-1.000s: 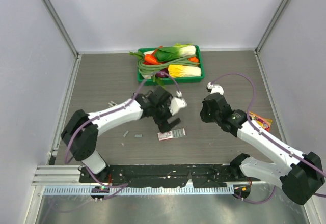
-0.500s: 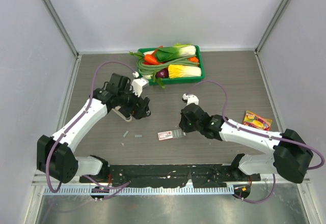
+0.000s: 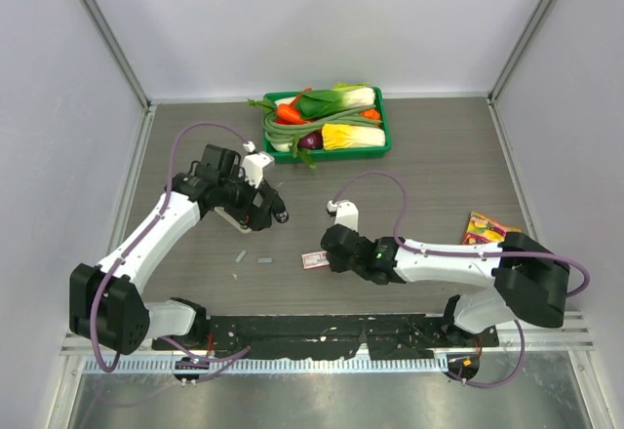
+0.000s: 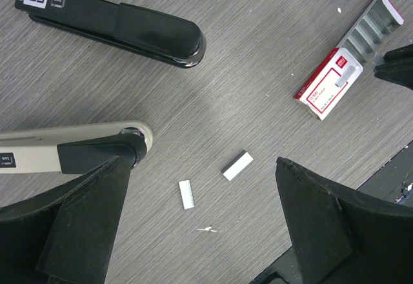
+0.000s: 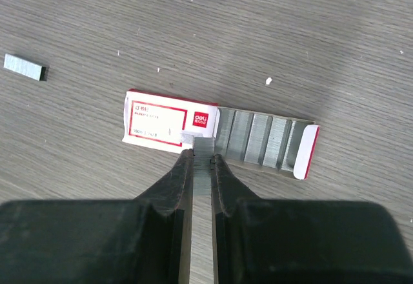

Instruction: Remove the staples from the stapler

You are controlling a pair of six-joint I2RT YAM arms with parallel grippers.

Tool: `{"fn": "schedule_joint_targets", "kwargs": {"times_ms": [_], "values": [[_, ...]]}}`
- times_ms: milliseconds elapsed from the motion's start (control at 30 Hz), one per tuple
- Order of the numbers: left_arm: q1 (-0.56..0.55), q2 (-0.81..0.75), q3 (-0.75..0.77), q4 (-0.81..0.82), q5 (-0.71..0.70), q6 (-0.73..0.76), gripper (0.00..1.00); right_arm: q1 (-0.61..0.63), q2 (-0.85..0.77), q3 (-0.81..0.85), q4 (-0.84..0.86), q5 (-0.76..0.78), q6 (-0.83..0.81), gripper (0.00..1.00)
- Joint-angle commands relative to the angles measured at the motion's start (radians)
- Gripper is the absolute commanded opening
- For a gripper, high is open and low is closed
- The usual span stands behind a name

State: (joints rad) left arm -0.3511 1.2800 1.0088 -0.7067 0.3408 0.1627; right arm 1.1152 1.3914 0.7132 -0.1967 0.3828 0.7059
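Top external view: two arms reach over a grey table (image 3: 439,156). The left arm bends over the left middle. The right arm lies low along the near side and points to the middle.
Left fingers (image 3: 268,211): spread wide with nothing in them, up above the table over the staplers.
Right fingers (image 5: 188,168): almost closed, pinching one thin strip of staples between the tips.
Held staples (image 5: 203,152): the grey strip sticks out past the right fingers. Its end is over the staple box, right where the sleeve meets the pulled-out tray. I cannot tell if it touches the box.
Loose staples (image 4: 238,166): a short grey strip lies flat on the table, left of the box. A second strip (image 4: 186,194) lies near it, not touching.
Staple box (image 5: 164,122): red and white, flat on the table near the middle. Its inner tray (image 5: 264,139) is slid out and has rows of staples in it.
Pale stapler (image 4: 71,148): lies on the table under the left fingers, partly hidden by one of them.
Black stapler (image 4: 116,22): lies closed on the table beside the pale one, not touching it.
Green tray (image 3: 361,152): at the far side in the middle, full of vegetables.
Packet (image 3: 490,228): bright and small, on the right, well apart from the box.
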Motion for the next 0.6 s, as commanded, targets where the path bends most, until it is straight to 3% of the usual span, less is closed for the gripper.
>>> {"fn": "schedule_joint_targets", "kwargs": {"times_ms": [0, 567], "values": [[0.008, -0.028, -0.003, 0.021, 0.004, -0.012, 1.00, 0.015, 0.014, 0.051, 0.002, 0.105, 0.056, 0.01], [0.006, -0.022, -0.010, 0.032, 0.012, -0.006, 1.00, 0.028, 0.113, 0.089, -0.004, 0.183, 0.040, 0.01]]}}
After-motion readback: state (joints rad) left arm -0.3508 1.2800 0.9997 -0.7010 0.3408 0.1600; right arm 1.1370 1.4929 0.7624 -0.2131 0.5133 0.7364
